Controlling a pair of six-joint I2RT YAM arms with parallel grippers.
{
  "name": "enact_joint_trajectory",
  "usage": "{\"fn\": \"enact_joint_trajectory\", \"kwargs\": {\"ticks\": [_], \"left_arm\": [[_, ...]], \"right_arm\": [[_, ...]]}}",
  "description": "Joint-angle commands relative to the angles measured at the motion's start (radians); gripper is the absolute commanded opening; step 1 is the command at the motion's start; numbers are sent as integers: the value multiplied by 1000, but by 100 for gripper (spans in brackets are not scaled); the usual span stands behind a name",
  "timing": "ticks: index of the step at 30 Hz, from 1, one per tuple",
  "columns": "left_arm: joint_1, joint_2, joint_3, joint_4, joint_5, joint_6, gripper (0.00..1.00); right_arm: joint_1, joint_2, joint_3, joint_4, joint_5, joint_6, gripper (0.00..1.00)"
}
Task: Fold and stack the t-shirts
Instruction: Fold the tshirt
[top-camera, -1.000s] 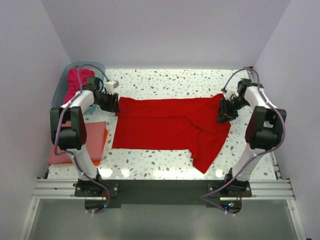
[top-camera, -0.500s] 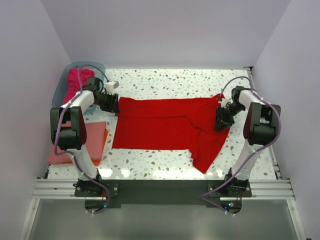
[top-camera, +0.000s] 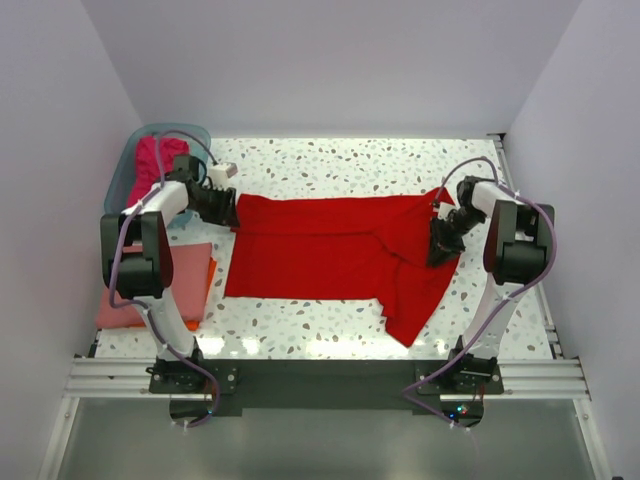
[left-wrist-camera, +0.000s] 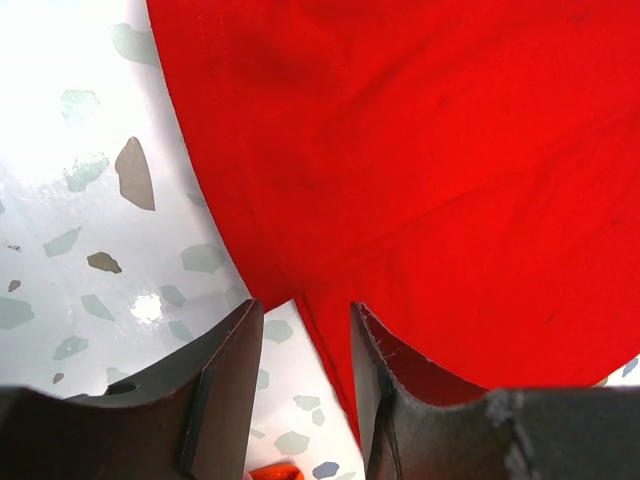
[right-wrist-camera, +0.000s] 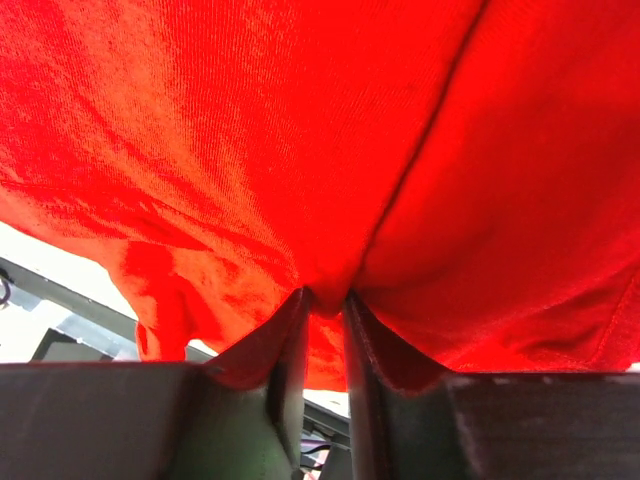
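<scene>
A bright red t-shirt (top-camera: 330, 250) lies spread across the middle of the table, its right part bunched and trailing toward the front. My left gripper (top-camera: 228, 210) is at the shirt's back left corner. In the left wrist view it (left-wrist-camera: 305, 325) is open, and the red hem (left-wrist-camera: 420, 150) runs between its fingers over bare table. My right gripper (top-camera: 440, 245) presses into the shirt's right side. In the right wrist view its jaws (right-wrist-camera: 325, 300) are nearly together with a fold of red cloth (right-wrist-camera: 300, 130) pinched between them.
A translucent teal tub (top-camera: 125, 170) at the back left holds a magenta-pink tee (top-camera: 155, 160). A folded salmon-pink tee (top-camera: 185, 275) lies on an orange one (top-camera: 209, 282) at the left front. Grey walls close in both sides.
The right gripper lowered onto the shirt's right side, jaws narrowing onto a fold of cloth. The left arm and the shirt's left half stayed put.
</scene>
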Motion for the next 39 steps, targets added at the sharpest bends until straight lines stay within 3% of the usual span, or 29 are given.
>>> {"fn": "enact_joint_trajectory", "kwargs": {"ticks": [1, 7, 17, 21, 25, 29, 35, 39], "left_arm": [[14, 16, 22, 4, 20, -21, 45], [22, 70, 58, -11, 29, -48, 44], [37, 120, 71, -8, 53, -104, 43], [61, 122, 84, -13, 107, -127, 33], [72, 107, 109, -24, 149, -141, 13], [78, 97, 147, -42, 178, -150, 0], [80, 111, 242, -39, 236, -171, 0], [80, 163, 340, -68, 248, -173, 0]], "right_arm": [[5, -6, 25, -6, 12, 17, 20], [5, -18, 39, -14, 5, 14, 0], [5, -30, 63, -15, -44, 14, 0], [6, -52, 69, -17, -72, 11, 0], [5, -71, 102, -17, -100, 17, 0], [-3, -102, 152, -6, -149, 24, 0], [-17, -115, 290, 48, -204, 66, 0], [-17, -46, 393, -30, -184, 46, 0]]}}
